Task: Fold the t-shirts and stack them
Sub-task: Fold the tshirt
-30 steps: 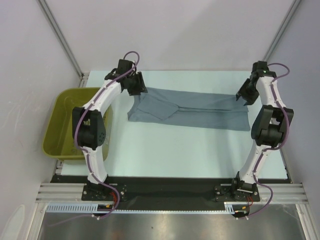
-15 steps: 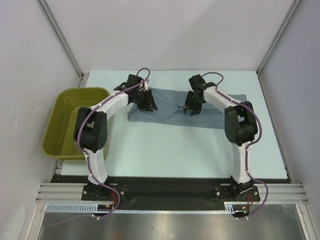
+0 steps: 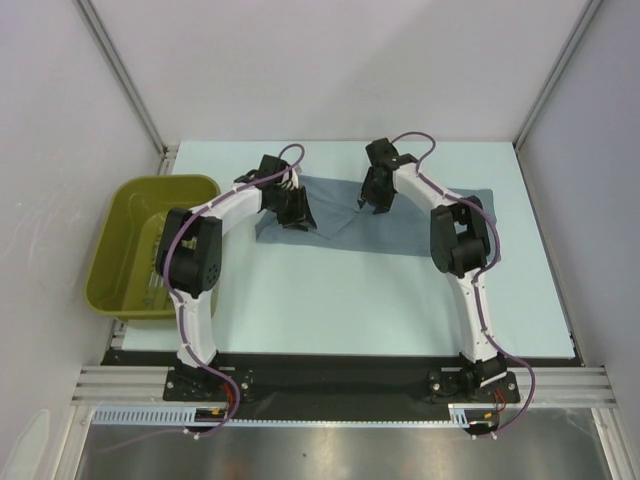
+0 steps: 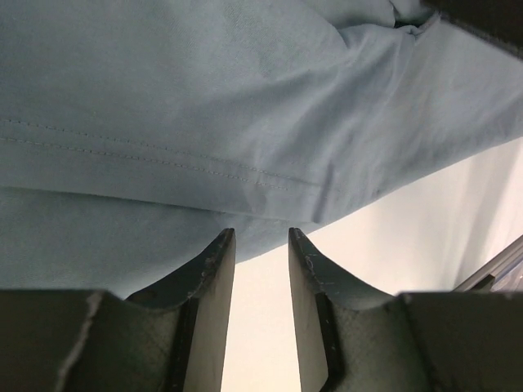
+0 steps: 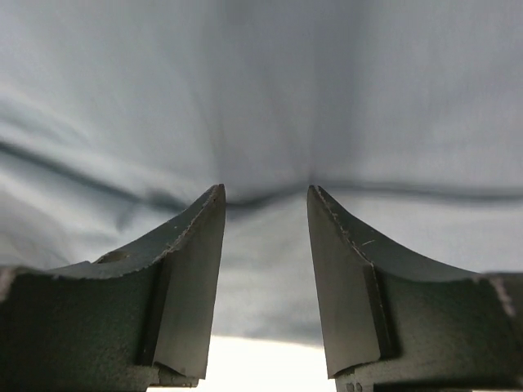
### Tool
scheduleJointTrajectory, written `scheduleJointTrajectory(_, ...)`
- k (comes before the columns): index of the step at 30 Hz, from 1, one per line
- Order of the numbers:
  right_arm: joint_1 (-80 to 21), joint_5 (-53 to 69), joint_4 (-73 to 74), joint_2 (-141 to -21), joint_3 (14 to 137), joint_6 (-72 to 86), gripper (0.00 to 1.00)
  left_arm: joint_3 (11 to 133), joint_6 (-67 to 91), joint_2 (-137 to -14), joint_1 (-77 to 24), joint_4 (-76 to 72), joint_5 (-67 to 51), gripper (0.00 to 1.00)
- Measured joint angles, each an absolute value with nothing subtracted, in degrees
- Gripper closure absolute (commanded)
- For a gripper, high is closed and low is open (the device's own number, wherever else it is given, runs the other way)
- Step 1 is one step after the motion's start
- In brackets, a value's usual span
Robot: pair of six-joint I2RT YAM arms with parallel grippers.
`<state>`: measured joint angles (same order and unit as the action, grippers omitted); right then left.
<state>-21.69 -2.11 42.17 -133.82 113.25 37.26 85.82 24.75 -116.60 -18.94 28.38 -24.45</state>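
Note:
A slate blue-grey t-shirt (image 3: pixel 410 228) lies on the pale table as a long band folded lengthwise, at the far middle. My left gripper (image 3: pixel 296 212) hovers over the shirt's left end, jaws open and empty; in the left wrist view the shirt's hemmed edge (image 4: pixel 204 122) lies just beyond the fingertips (image 4: pixel 221 245). My right gripper (image 3: pixel 371 200) is over the shirt's middle near its far edge, jaws open and empty; the right wrist view shows creased cloth (image 5: pixel 261 106) filling the frame, close beyond the fingertips.
An olive basket (image 3: pixel 118 240) stands at the left edge of the table (image 3: pixel 350 300), beside the left arm. White walls enclose the back and sides. A black rail runs along the near edge.
My right gripper has swung from the shirt's right end to its middle. My left gripper has moved lower over the shirt's left end. The shirt's left part still lies flat.

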Motion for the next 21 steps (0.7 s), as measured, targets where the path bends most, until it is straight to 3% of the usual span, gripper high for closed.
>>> scheduleJointTrajectory(2, -21.50, -2.37, 42.89, -136.00, 116.79, 36.80, 0.50, 85.65, 24.43, -116.51, -18.94, 28.29, -24.47, 0.59)
scheduleJointTrajectory(7, -19.90, -3.64, 46.76, -139.81, 125.51, 33.58, 0.48, 83.72, 22.96, -113.93, -19.11, 29.26, -23.73, 0.40)
scheduleJointTrajectory(11, -15.55, -4.19, 49.74, -135.61, 123.79, 30.30, 0.48, 80.64, 22.41, -108.57, -19.38, 28.64, -23.31, 0.38)
scheduleJointTrajectory(16, -2.70, -0.99, 49.39, -122.43, 109.25, 24.27, 0.50, 75.57, 23.09, -103.24, -19.44, 26.13, -24.14, 0.38)
scheduleJointTrajectory(21, 7.88, -3.29, 49.47, -117.25, 102.37, 19.92, 0.52, 71.85, 25.02, -102.10, -19.53, 24.14, -24.84, 0.40)
